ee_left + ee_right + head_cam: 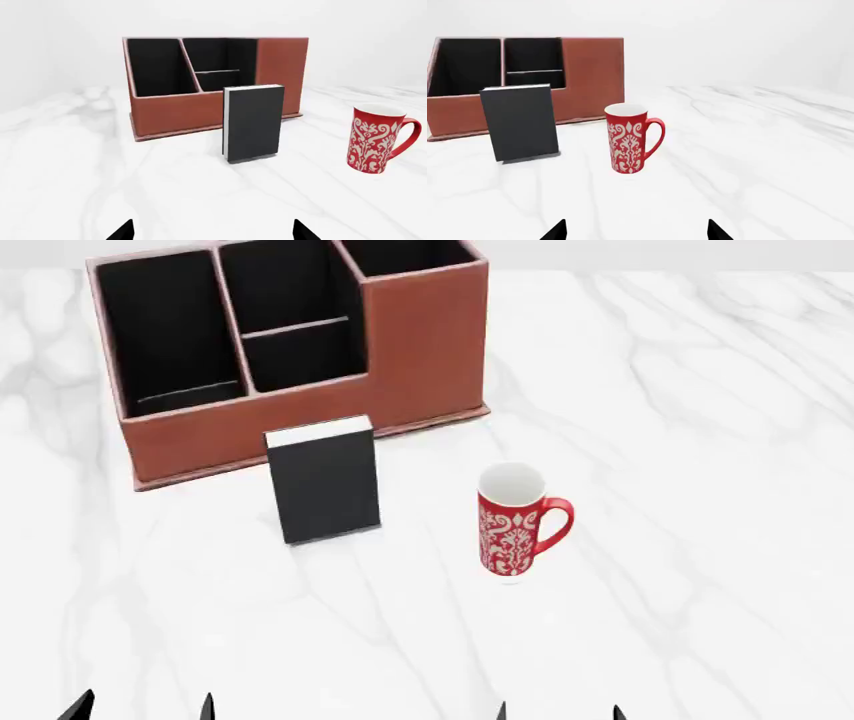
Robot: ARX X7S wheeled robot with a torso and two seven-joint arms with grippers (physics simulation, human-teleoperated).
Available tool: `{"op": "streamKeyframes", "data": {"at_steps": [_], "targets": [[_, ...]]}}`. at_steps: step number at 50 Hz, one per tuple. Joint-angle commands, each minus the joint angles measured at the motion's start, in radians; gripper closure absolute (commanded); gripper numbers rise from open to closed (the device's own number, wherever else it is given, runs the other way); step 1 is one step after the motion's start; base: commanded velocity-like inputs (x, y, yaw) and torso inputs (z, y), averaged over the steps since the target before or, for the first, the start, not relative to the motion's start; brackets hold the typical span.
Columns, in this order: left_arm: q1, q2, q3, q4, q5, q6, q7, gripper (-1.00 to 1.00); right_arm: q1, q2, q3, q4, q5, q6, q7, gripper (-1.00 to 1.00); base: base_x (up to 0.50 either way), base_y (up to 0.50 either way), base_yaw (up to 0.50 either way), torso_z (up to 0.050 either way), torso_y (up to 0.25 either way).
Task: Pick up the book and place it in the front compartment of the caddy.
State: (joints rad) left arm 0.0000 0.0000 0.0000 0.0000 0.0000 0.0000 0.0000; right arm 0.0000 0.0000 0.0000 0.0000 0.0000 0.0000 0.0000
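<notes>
The book (pixel 326 487) stands upright on the table (pixel 694 440), just near of the caddy (pixel 427 350), leaving both faces free for grasping. A mug (pixel 514 525) stands to its right. Left gripper (pixel 142 708) and right gripper (pixel 558 712): fingers apart, holding nothing, 2 tips each visible.

Only the black fingertips of each gripper show, low at the near edge of the marble table (pixel 694 440). The left gripper (pixel 142 707) has its two tips spread apart, holding nothing. The right gripper (pixel 558 712) is likewise spread, empty. Both hang well short of the table's middle.
</notes>
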Motion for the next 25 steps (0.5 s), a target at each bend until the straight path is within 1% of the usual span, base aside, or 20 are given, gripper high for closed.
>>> {"op": "streamKeyframes", "data": {"at_steps": [1,9,12,13,15,17,20,25], "targets": [[0.001,-0.017,0.018,-0.004,-0.029,0.001,-0.005,-1.0,-0.003,0.016,-0.017,-0.002,0.016,-0.002,0.021,-1.0,0.0,0.0,0.0,0.0,0.0],[0.004,-0.042,0.052,0.0,-0.042,0.003,-0.035,-1.0,-0.004,0.04,-0.043,-0.005,0.042,-0.006,0.058,-1.0,0.0,0.0,0.0,0.0,0.0],[0.006,-0.052,0.07,0.002,-0.031,-0.001,-0.043,-1.0,-0.003,0.046,-0.053,0.001,0.04,-0.01,0.069,-1.0,0.0,0.0,0.0,0.0,0.0],[0.007,-0.055,0.077,0.011,-0.006,-0.013,-0.062,-1.0,-0.002,0.047,-0.056,0.003,0.042,-0.012,0.071,-1.0,0.0,0.0,0.0,0.0,0.0],[0.006,-0.059,0.076,-0.002,-0.018,0.002,-0.061,-1.0,-0.006,0.05,-0.061,-0.008,0.044,-0.01,0.078,-1.0,0.0,0.0,0.0,0.0,0.0],[0.015,-0.065,0.083,0.028,0.026,0.007,-0.097,-1.0,-0.009,0.051,-0.067,-0.027,0.042,-0.002,0.089,-1.0,0.0,0.0,0.0,0.0,0.0],[0.025,-0.064,0.072,0.095,-0.049,-0.038,-0.068,-1.0,-0.008,0.059,-0.086,-0.058,0.017,0.016,0.106,-1.0,0.0,0.0,0.0,0.0,0.0],[0.048,-0.078,0.07,0.279,-0.057,-0.098,-0.088,-1.0,-0.013,0.076,-0.088,-0.245,0.02,0.106,0.12,-1.0,0.0,0.0,0.0,0.0,0.0]]}}
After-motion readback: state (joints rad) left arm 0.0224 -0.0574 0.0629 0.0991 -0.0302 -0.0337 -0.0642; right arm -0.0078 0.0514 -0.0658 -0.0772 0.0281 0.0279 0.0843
